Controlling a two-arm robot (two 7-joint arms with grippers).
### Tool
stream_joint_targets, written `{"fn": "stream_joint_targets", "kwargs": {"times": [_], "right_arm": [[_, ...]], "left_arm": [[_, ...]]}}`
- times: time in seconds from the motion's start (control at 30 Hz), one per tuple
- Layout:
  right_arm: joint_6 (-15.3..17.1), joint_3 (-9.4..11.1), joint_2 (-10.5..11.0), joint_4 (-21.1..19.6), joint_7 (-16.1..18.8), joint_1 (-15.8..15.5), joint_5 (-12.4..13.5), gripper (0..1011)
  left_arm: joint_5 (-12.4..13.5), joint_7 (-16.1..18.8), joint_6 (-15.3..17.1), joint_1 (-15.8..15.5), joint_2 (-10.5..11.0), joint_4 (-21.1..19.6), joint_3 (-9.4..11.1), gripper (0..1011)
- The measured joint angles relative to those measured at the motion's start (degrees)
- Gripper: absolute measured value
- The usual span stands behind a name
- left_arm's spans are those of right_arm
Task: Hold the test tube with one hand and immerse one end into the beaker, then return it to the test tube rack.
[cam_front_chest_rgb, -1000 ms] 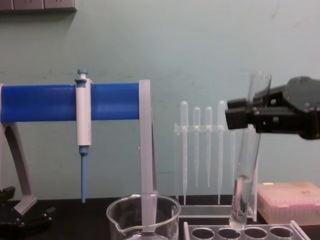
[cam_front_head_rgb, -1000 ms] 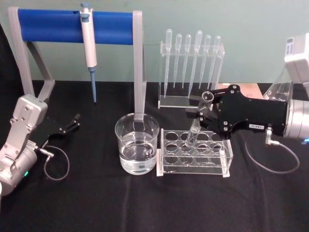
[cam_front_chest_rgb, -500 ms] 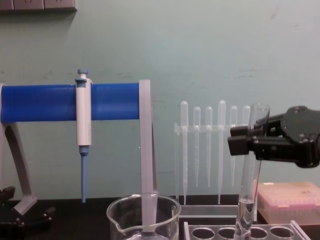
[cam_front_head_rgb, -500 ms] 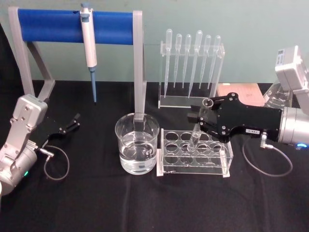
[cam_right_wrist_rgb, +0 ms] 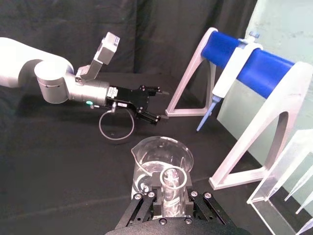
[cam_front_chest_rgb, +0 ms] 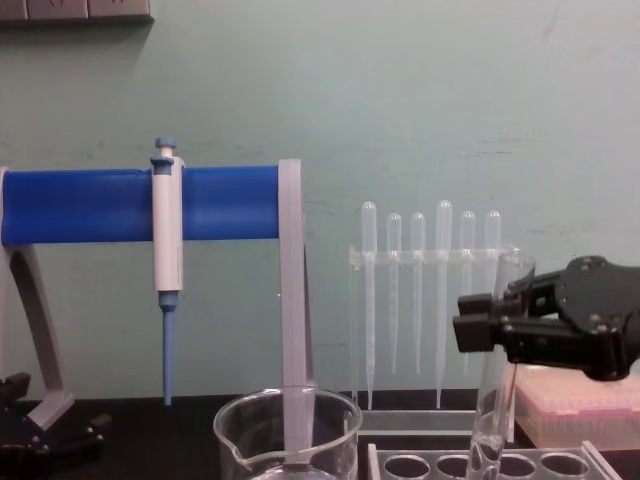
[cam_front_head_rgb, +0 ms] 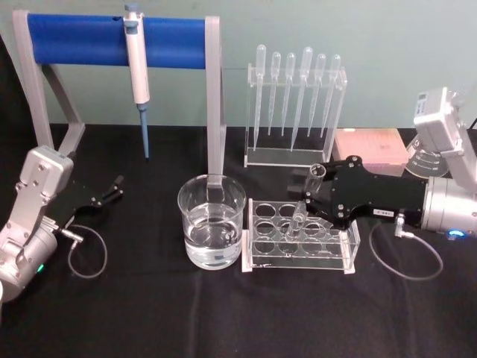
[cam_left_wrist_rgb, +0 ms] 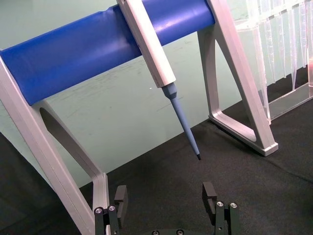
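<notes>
Head view: we see a black-draped surface (cam_front_head_rgb: pixel 149 313) before a pale green wall (cam_front_head_rgb: pixel 387 30), where our right gripper (cam_front_head_rgb: pixel 311 195) clamps the test tube (cam_front_head_rgb: pixel 305 203), lowered into the clear rack (cam_front_head_rgb: pixel 298 239) just beside the water-filled beaker (cam_front_head_rgb: pixel 212 231). Our left gripper (cam_front_head_rgb: pixel 112 188) rests spread apart on the cloth at the far left, near the blue-barred stand (cam_front_head_rgb: pixel 112 41).

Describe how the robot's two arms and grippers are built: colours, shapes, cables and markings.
Each arm is silver-grey with rounded cylindrical joints and a boxy grey module at the wrist. The right gripper is a flat black plate with screw heads and a small white label; its wrist carries a blue light and a looping grey cable. The left gripper is black too, with a similar loop.
</notes>
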Motion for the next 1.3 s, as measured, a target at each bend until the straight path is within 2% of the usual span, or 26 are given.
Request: {"fn": "stream_joint_targets", "kwargs": {"times": [0.27,0.43,0.6,1.3], "right_arm": [[-0.9,-0.31,-0.6,0.91,0.17,-0.37,-1.2,226],[-2.24,-0.64,-1.16,1.04,-0.58,-0.8,-3.64,226],[-2.98,-0.6,-1.62,1.34,-1.0,-1.2,-4.82,226],[-4.34,1.23,-3.07,2.76,-2.97,-4.19,-7.0,226]], "left_arm": [[0.0,0.0,0.0,0.0,0.0,0.0,0.0,1000],[0.0,0.0,0.0,0.0,0.0,0.0,0.0,1000],[0.0,0.0,0.0,0.0,0.0,0.0,0.0,1000],[0.0,0.0,0.0,0.0,0.0,0.0,0.0,1000]]}}
